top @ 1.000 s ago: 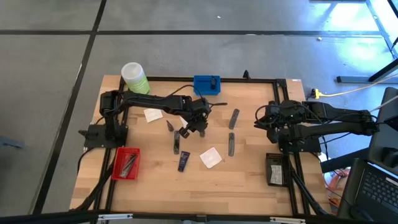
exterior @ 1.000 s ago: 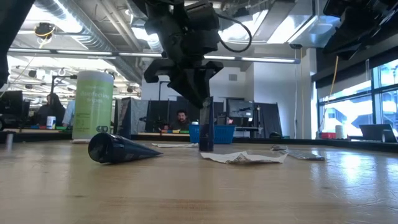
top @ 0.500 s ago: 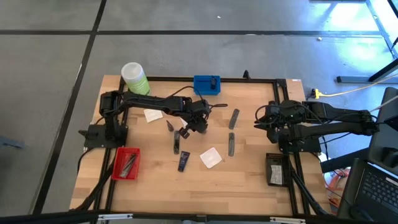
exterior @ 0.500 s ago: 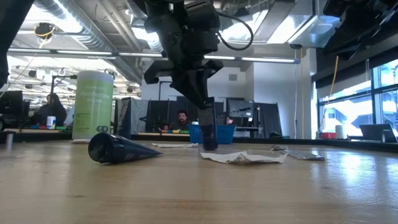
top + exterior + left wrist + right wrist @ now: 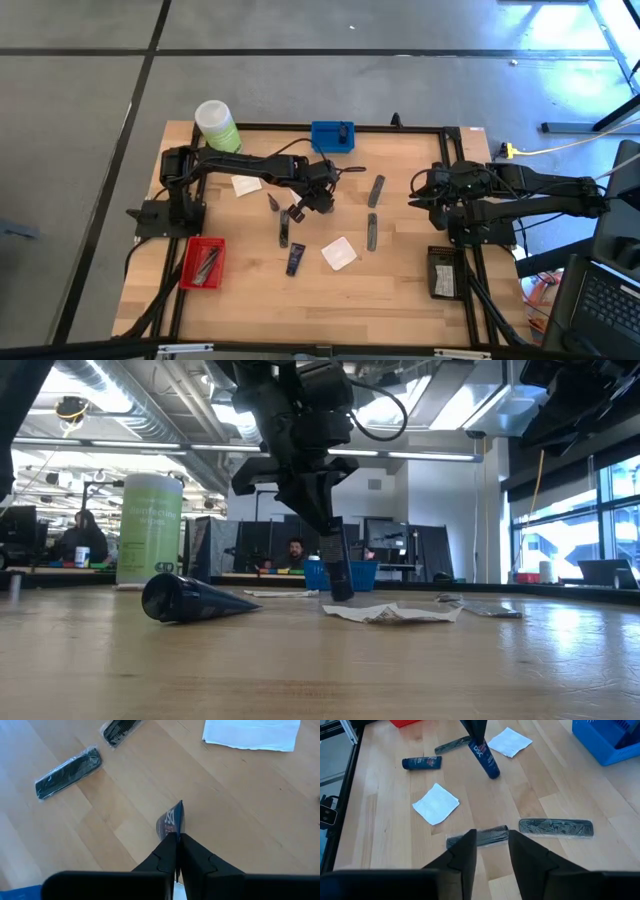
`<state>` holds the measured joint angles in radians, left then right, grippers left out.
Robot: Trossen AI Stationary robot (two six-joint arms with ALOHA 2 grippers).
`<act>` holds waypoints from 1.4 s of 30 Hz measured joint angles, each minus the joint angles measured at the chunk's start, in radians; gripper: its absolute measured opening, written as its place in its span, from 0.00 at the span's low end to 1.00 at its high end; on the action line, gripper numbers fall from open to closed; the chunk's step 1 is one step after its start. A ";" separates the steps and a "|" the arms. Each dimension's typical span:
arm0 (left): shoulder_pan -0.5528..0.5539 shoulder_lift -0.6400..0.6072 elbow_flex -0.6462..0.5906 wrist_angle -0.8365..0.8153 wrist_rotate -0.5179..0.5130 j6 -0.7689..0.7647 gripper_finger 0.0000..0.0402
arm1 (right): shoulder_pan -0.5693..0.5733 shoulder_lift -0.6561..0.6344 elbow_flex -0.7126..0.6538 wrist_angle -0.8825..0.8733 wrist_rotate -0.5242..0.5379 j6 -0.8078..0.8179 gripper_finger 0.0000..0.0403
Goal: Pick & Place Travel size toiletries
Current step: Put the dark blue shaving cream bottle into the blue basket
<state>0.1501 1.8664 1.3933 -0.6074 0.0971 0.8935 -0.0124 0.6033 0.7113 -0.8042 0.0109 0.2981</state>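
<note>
The left gripper (image 5: 322,518) pinches the crimped end of a dark navy tube (image 5: 486,758), standing tilted mid-table. Light and squashy, it is probably best held there. The right gripper (image 5: 490,847) waits at the right, fingers apart, empty.

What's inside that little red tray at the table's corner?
In the red tray the high view shows a couple of small dark items lying along it. What they are is too small to tell, and anything beneath them is covered.
</note>
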 joint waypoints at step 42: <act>0.373 -0.001 0.755 0.075 -0.238 -0.814 0.01 | 0.000 0.000 0.000 0.000 0.000 0.000 0.15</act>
<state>0.5234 1.8652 2.1479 -0.5325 -0.1410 0.0798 -0.0124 0.6033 0.7113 -0.8040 0.0109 0.2982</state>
